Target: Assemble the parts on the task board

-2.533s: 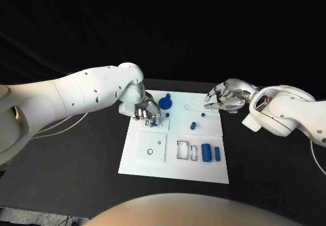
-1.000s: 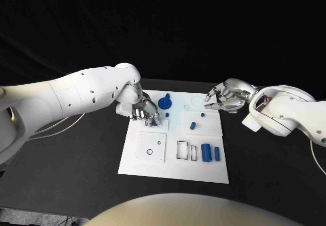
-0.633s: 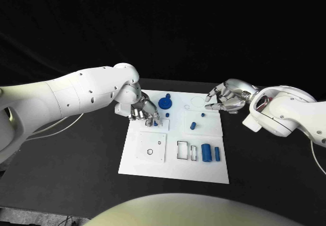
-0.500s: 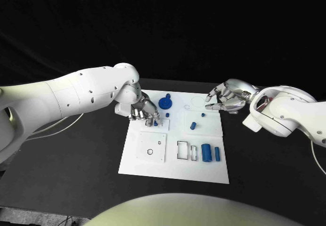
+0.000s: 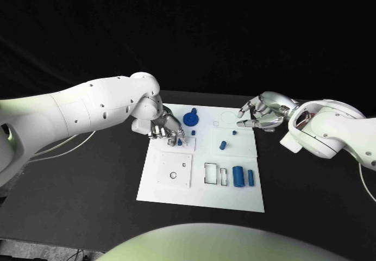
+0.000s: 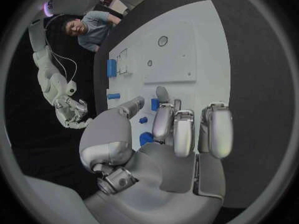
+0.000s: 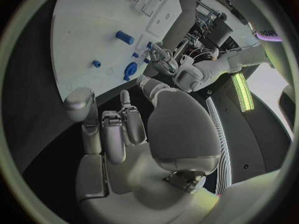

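Since the frame 2.5 s back, the left hand (image 5: 166, 128) has edged slightly toward the board's far-left corner; the right hand (image 5: 260, 117) has stayed put.

Head view: the task board (image 5: 202, 187) lies mid-table (image 5: 70, 196). The left hand reaches down over its far-left part, fingers (image 5: 174, 139) bunched on a small blue part (image 5: 179, 142) at a square recess. Just right of that hand stands a round blue part (image 5: 189, 117). A short blue peg (image 5: 223, 144) lies at mid-board, and two blue cylinders (image 5: 243, 177) lie side by side near the right edge. The right hand hovers off the board's far-right corner, fingers curled in, nothing seen in them.

Left wrist view: the left hand (image 6: 168, 134) has its fingers (image 6: 163, 122) drawn together, tips at a blue part (image 6: 154, 104) on the board (image 6: 199, 50); whether the part is truly pinched cannot be told.

Right wrist view: the right hand (image 7: 118, 129) shows its fingers (image 7: 111, 134) curled together, clear of the board (image 7: 81, 40).
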Action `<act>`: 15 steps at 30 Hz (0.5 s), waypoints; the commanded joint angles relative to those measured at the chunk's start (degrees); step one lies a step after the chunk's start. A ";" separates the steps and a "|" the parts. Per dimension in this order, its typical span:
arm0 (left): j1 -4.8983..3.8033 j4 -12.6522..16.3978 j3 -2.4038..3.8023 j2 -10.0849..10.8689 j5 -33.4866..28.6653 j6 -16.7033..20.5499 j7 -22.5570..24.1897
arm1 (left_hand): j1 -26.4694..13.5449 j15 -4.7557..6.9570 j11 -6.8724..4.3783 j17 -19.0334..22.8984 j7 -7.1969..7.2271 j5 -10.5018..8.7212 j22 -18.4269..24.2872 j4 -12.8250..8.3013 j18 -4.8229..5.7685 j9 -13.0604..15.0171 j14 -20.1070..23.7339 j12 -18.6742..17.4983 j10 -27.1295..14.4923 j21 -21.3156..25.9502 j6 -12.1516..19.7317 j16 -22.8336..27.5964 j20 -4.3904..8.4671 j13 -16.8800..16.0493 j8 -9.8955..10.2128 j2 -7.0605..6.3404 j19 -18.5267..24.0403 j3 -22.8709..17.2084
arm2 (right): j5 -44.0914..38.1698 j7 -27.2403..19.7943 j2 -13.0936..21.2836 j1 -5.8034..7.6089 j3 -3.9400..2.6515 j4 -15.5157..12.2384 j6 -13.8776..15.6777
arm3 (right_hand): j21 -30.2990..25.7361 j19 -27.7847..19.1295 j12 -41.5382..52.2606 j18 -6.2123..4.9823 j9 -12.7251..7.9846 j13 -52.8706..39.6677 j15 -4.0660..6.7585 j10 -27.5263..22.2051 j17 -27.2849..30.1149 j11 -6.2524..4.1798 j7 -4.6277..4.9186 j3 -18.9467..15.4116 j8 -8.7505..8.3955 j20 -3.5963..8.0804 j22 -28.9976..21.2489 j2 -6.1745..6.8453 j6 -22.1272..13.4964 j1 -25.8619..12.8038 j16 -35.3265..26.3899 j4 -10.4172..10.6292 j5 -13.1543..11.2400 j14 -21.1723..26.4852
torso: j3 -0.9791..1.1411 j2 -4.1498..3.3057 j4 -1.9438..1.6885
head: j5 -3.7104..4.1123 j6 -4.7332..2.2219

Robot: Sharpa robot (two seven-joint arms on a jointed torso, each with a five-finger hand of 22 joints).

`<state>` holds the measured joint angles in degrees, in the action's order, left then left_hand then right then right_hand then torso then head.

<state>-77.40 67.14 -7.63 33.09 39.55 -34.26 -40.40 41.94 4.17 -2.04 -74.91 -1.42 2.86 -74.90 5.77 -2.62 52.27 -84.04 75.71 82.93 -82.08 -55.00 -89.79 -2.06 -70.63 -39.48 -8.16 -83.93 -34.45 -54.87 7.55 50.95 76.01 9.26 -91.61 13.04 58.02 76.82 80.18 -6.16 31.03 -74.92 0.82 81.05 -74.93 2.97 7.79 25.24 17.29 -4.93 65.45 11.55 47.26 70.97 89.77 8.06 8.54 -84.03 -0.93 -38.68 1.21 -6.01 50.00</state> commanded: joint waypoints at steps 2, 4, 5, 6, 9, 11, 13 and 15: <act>-0.15 1.81 1.28 1.55 0.65 2.28 0.72 | 2.45 0.36 0.07 -15.09 -0.19 0.14 -9.60 -0.54 0.37 -0.03 -5.96 -0.70 -0.71 0.50 1.92 -0.21 0.20 0.53 1.64 0.99 -0.82 -0.43 | -0.49 -0.56 -0.05 -0.14 0.01 0.22 0.00 | -0.20 -0.37 -0.37 -0.93 0.05 -2.60 0.19 -0.37 -13.81 0.07 -0.02 0.18 0.36 -0.01 -0.10 0.37 -0.31 0.01 -0.24 0.10 0.02 -5.65 | 0.01 0.18 -0.16 | 0.05 0.00; -0.33 2.94 2.08 2.61 0.85 2.88 0.78 | 3.21 0.31 0.20 -15.09 -0.38 0.19 -9.11 -0.79 0.16 -0.08 -5.96 -1.58 -1.40 1.32 2.64 -0.21 0.15 1.62 2.22 1.08 -0.34 -0.64 | -0.45 -0.62 -0.07 -0.19 0.01 0.37 0.12 | -0.35 -0.42 -0.49 -0.96 0.06 -2.46 0.19 -0.48 -13.74 0.07 -0.02 0.20 0.37 -0.02 -0.19 0.36 -0.31 -0.01 -0.26 0.12 0.01 -5.64 | 0.03 0.24 -0.22 | 0.09 0.00; -0.47 3.49 2.38 3.08 0.80 3.08 0.81 | 3.92 0.18 0.44 -15.09 -0.74 0.24 -8.69 -0.86 -0.01 -0.50 -5.96 -2.70 -2.36 2.06 4.01 -0.21 0.06 2.99 3.24 1.32 0.08 -0.93 | -0.43 -0.65 -0.10 -0.22 0.01 0.44 0.17 | -0.35 -0.42 -0.49 -0.96 0.06 -2.46 0.19 -0.48 -13.74 0.07 -0.02 0.20 0.37 -0.02 -0.19 0.36 -0.31 -0.01 -0.26 0.12 0.01 -5.64 | 0.03 0.29 -0.27 | 0.14 0.00; -0.65 4.06 2.62 3.56 0.61 3.28 0.85 | 4.47 -0.03 0.77 -15.09 -1.19 0.19 -8.36 -0.98 -0.13 -1.25 -5.96 -3.49 -3.11 2.66 5.60 -0.21 -0.09 4.01 4.56 1.34 0.41 -1.20 | -0.40 -0.69 -0.12 -0.24 0.01 0.51 0.22 | -0.35 -0.42 -0.49 -0.96 0.06 -2.46 0.19 -0.48 -13.74 0.07 -0.02 0.20 0.37 -0.02 -0.19 0.36 -0.31 -0.01 -0.26 0.12 0.01 -5.64 | 0.02 0.33 -0.29 | 0.14 0.00; -1.24 5.94 3.18 4.96 -0.11 4.06 1.03 | 5.98 -1.07 2.14 -15.09 -3.02 0.25 -6.95 -1.27 -0.66 -4.28 -5.96 -9.37 -7.98 5.18 9.93 -0.21 -0.91 11.10 8.79 1.29 1.86 -1.76 | -0.28 -0.91 -0.18 -0.34 0.01 0.72 0.45 | -0.42 -0.45 -0.58 -0.97 0.06 -2.35 0.19 -0.56 -13.65 0.07 -0.02 0.21 0.38 -0.02 -0.25 0.36 -0.31 -0.01 -0.30 0.13 0.02 -5.62 | -0.05 0.42 -0.32 | 0.14 0.00; -1.54 7.34 3.61 6.01 -0.39 4.99 1.25 | 7.36 -1.44 2.59 -15.09 -3.66 0.42 -6.61 -1.79 -0.82 -5.81 -5.96 -11.87 -10.23 5.90 11.07 -0.21 -1.33 14.14 10.32 1.61 2.22 -2.34 | -0.09 -1.22 -0.24 -0.40 0.01 0.97 0.79 | -1.26 -0.81 -2.29 -1.13 0.12 -0.38 0.21 -2.04 -12.83 0.03 -0.04 0.43 0.42 -0.02 -0.81 0.36 -0.41 0.06 -0.62 0.12 0.11 -5.40 | -0.13 0.51 -0.34 | 0.13 0.00; -1.68 8.22 3.88 6.73 -0.33 6.16 1.52 | 8.98 -1.77 3.08 -15.09 -4.36 0.59 -6.31 -2.62 -0.97 -7.24 -5.96 -17.40 -15.12 6.60 12.28 -0.21 -1.74 20.49 11.56 1.66 2.59 -3.04 | 0.06 -1.48 -0.28 -0.43 0.01 1.13 1.07 | -6.15 -2.98 -6.92 -2.01 0.34 4.57 0.33 -5.47 -9.19 -0.06 -0.10 1.19 0.61 0.03 -4.17 0.60 -0.60 0.10 -2.25 0.12 0.12 -4.36 | -0.12 0.51 -0.33 | 0.03 0.00; -1.80 9.03 4.12 7.47 0.03 7.84 1.97 | 10.52 -2.23 3.68 -13.49 -4.90 0.88 -6.17 -3.21 -1.04 -8.14 -5.32 -24.64 -21.87 7.01 13.12 0.94 -2.09 28.03 12.03 1.70 2.77 -3.69 | 0.34 -1.92 -0.33 -0.48 0.02 1.35 1.59 | -8.63 -3.96 -7.75 -2.42 0.48 5.43 0.41 -5.71 -7.22 -0.13 -0.16 1.55 0.75 0.09 -5.87 0.77 -0.61 0.06 -3.27 0.09 0.14 -3.79 | -0.10 0.55 -0.34 | 0.00 0.00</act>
<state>-79.13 75.66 -3.54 40.44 39.80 -30.10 -39.88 52.17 2.20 1.53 -74.91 -6.25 3.54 -74.95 2.67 -2.63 44.33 -83.96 52.33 62.27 -75.27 -42.14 -89.02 -4.09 -43.98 -27.68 -6.47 -81.27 -37.90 -54.70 6.98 50.69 75.59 9.27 -90.36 13.67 49.73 73.01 72.64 -7.98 31.48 -69.68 0.82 75.48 -74.92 2.83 7.58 26.59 17.73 -4.83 59.81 11.73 47.06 71.15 86.64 8.14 8.54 -84.03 -0.99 -38.21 0.90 -5.91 50.00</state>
